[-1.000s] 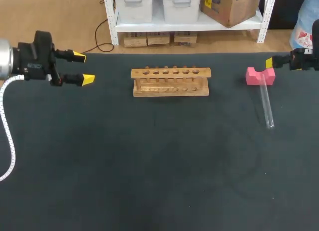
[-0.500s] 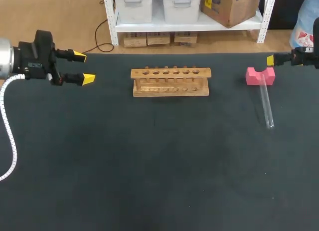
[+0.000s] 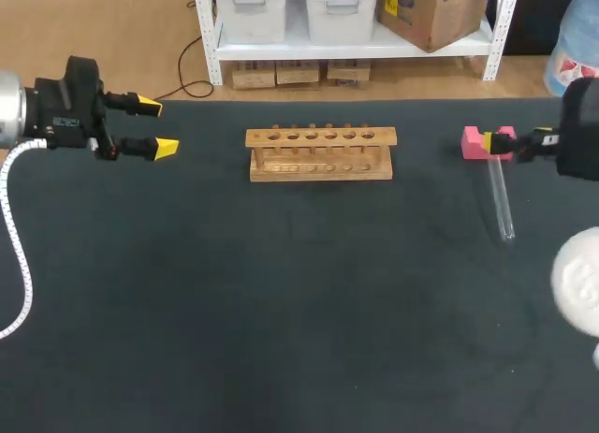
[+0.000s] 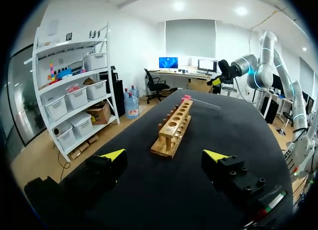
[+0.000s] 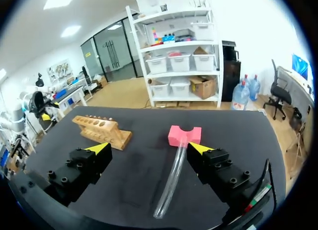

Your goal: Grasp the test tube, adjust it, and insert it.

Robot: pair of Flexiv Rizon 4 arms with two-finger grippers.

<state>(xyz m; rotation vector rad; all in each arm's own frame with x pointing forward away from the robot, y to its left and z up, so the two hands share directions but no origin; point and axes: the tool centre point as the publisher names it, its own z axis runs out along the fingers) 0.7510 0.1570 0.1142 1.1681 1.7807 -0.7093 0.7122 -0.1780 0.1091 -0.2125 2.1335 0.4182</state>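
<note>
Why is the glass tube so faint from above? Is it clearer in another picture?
Head view: the clear test tube shows only as pale edges against the dark table. Right wrist view: light catches its wall, so it stands out more.

Nothing legible from where I stand: no lettering, number or label can be made out on the test tube (image 3: 501, 197), the wooden rack (image 3: 320, 153), the pink block (image 3: 475, 141) or the table (image 3: 281, 311)
</note>
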